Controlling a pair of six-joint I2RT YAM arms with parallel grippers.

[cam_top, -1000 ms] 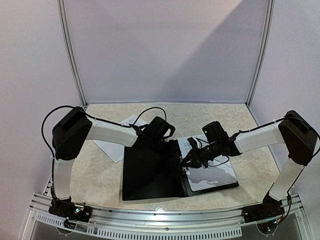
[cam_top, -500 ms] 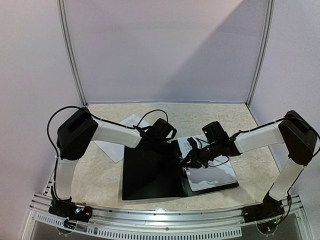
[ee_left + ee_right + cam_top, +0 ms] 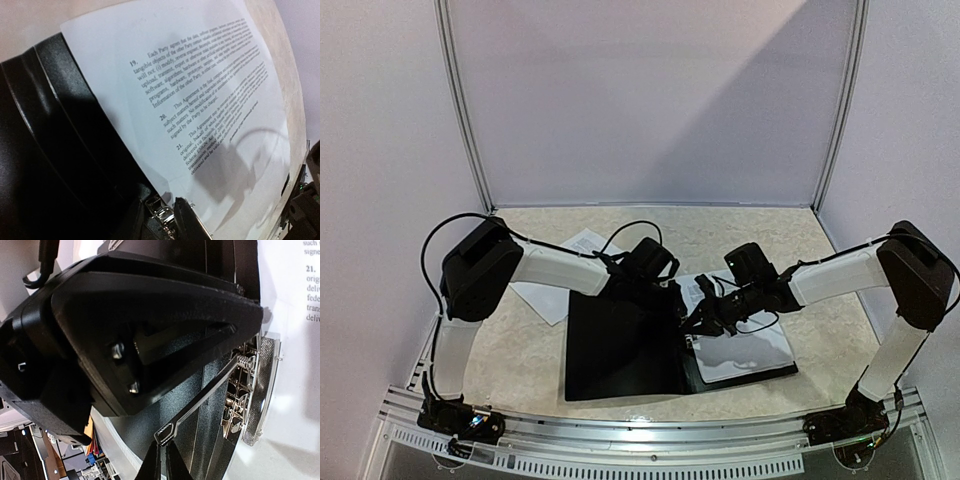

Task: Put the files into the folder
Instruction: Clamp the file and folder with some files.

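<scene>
Two grippers crowd the spine of the open black folder (image 3: 615,350), which lies flat on the speckled table (image 3: 520,350). A printed sheet (image 3: 745,350) of numbered clauses rests on the folder's right half, its inner edge beside the metal clip (image 3: 242,405) at the spine. More loose white sheets (image 3: 548,298) lie on the table off the folder's far left corner, partly hidden under the left arm.

The right gripper (image 3: 698,325) hangs over the spine, its fingertips pinched tight on the end of the clip's thin metal lever (image 3: 200,400), which slants up from the clip. The left gripper (image 3: 665,290) sits over the folder's far edge, just beside the right one. Its fingers do not show clearly in its own wrist view, but it stands slightly open; I cannot tell whether it is closing.

Much of the right wrist view is blocked by a bulky black housing (image 3: 140,340) with two screws, hiding most of the folder's left cover.
</scene>
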